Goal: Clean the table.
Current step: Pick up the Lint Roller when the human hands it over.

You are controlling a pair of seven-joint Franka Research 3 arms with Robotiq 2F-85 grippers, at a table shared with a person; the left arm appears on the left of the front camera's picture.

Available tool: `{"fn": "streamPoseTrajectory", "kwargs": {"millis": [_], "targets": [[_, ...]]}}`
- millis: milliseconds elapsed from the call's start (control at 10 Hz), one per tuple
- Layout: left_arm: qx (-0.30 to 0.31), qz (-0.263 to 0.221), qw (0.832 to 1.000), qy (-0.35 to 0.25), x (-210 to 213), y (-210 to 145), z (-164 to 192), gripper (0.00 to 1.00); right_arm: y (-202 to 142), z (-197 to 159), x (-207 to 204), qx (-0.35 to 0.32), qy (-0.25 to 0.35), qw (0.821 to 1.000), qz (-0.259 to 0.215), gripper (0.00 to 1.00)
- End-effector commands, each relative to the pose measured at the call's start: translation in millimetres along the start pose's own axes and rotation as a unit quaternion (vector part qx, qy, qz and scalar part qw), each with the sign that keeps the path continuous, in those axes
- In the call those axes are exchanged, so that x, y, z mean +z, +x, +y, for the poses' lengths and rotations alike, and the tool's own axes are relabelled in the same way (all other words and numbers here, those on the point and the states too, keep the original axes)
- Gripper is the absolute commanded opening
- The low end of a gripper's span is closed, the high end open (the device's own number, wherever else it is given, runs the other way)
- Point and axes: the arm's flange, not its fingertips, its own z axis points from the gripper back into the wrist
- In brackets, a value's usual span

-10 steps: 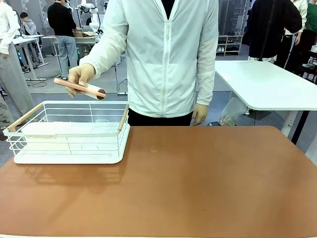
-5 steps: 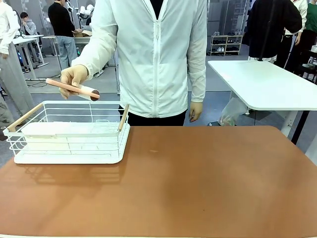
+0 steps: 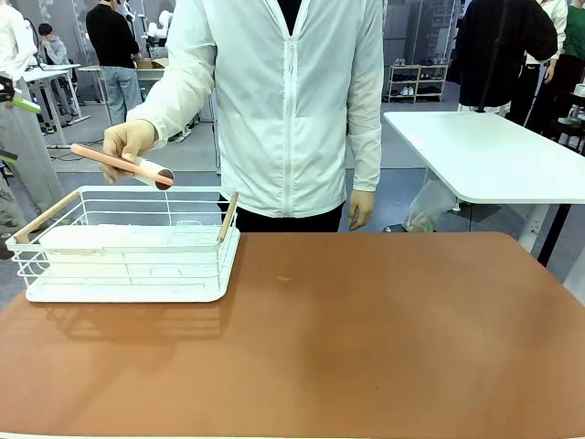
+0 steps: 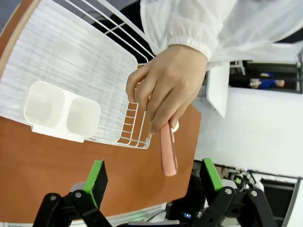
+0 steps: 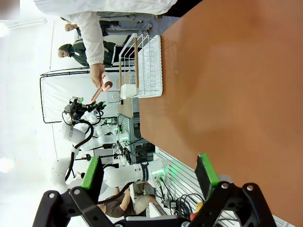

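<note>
Reddish-brown desk point(image 3: 366, 338), smooth top, rounded corners, in an open lab room with grey floor. It sits right in front of me, long axis running left to right, the person standing at its far edge. One white-topped table point(image 3: 494, 155) stands off past the far right corner; more people further back.

One white wire basket point(image 3: 128, 274) at the desk's far left corner, wood handles, one white two-cup holder point(image 4: 61, 111) inside.

One lint roller point(image 3: 123, 163), pink handle, white roll, held by the person above the basket's far rim. In the front view its long axis is near level, roll end toward the right.

My left hand point(image 4: 152, 174): fingers spread, gripping nothing, the handle's end pointing at it, not touching. My right hand point(image 5: 147, 170): spread, nothing in it, over bare desk.
</note>
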Motion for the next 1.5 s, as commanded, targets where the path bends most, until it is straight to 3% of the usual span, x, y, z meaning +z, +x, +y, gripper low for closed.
{"fn": "streamPoseTrajectory", "kwargs": {"millis": [0,800,1400], "targets": [[0.03,-0.031,0.999,0.015,-13.3,-16.2,-13.3,1.0,-0.6,1.3,0.3,0.003,0.006,1.0,0.0,1.0],[0.041,-0.082,0.995,0.047,-56.3,-64.9,-30.4,1.0,-0.6,1.3,0.3,0.003,0.006,1.0,0.0,1.0],[0.068,-0.103,0.991,0.042,-86.6,-71.3,-24.2,1.0,-0.6,1.3,0.3,0.003,0.006,1.0,0.0,1.0]]}}
